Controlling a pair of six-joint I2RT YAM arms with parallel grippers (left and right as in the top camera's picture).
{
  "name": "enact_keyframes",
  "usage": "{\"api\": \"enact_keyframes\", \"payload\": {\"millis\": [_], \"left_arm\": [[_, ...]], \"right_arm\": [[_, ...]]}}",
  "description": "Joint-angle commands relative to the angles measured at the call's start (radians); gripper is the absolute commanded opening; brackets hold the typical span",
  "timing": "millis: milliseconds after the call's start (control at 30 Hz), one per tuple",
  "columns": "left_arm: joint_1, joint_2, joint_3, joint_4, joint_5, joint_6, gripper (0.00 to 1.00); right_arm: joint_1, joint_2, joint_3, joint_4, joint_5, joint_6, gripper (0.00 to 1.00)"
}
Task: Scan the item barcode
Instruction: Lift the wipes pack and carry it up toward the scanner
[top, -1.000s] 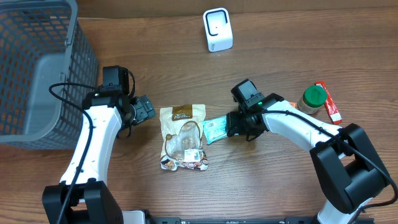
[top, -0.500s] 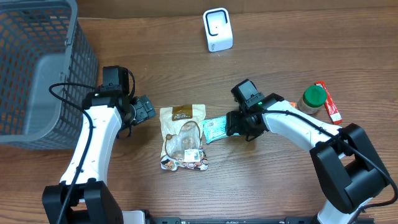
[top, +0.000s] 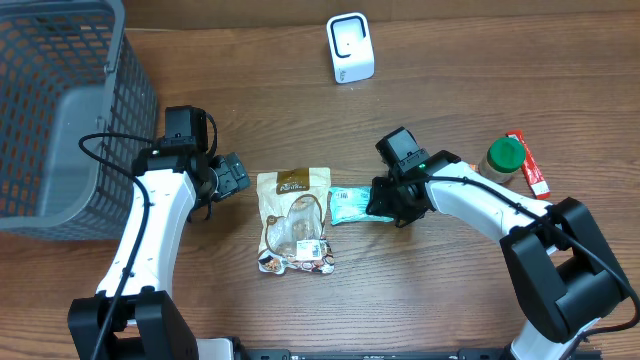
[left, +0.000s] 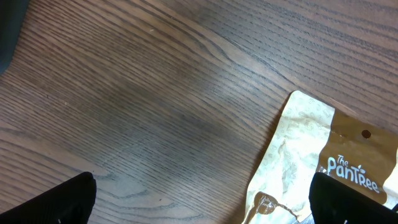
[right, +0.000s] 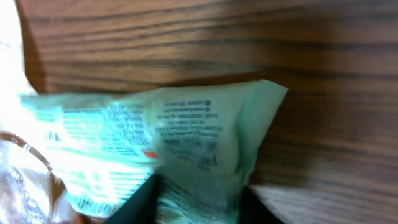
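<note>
A pale green snack packet (top: 349, 205) lies on the wooden table just right of a brown-and-cream pouch (top: 293, 220). My right gripper (top: 383, 203) is at the packet's right end with the jaws closed on it. In the right wrist view the green packet (right: 155, 137) is bunched up between the two black fingers (right: 140, 208), and my right gripper (right: 199, 208) holds it as it lies on the wood. My left gripper (top: 236, 177) stands open left of the pouch, holding nothing. The left wrist view shows bare wood between the left gripper's (left: 205, 205) fingertips, with the pouch (left: 329, 162) at the right. The white scanner (top: 350, 48) stands at the back.
A grey mesh basket (top: 60, 110) fills the back left corner. A green-lidded jar (top: 503, 160) and a red stick packet (top: 530, 165) lie at the right, behind my right arm.
My right gripper's jaws have closed on the green packet, and the packet has shifted slightly to the right and straightened. The left arm has not moved.
</note>
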Motion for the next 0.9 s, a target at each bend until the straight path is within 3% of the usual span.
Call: {"api": "enact_keyframes", "payload": {"millis": [0, 67, 367, 633, 867], "left_arm": [[0.002, -0.002, 0.014, 0.0, -0.01, 0.011, 1.0], [0.002, -0.002, 0.014, 0.0, -0.01, 0.011, 1.0], [0.002, -0.002, 0.014, 0.0, -0.01, 0.011, 1.0], [0.002, -0.002, 0.014, 0.0, -0.01, 0.011, 1.0], [0.002, -0.002, 0.014, 0.0, -0.01, 0.011, 1.0]], "right_arm": [[-0.005, 0.009, -0.03, -0.005, 0.002, 0.023, 0.16], [-0.02, 0.007, -0.029, -0.006, -0.037, 0.021, 0.04], [-0.156, -0.119, -0.003, -0.024, -0.255, -0.176, 0.04], [-0.178, -0.414, -0.003, -0.113, -0.229, -0.373, 0.04], [-0.178, -0.608, -0.003, -0.109, -0.185, -0.398, 0.04]]}}
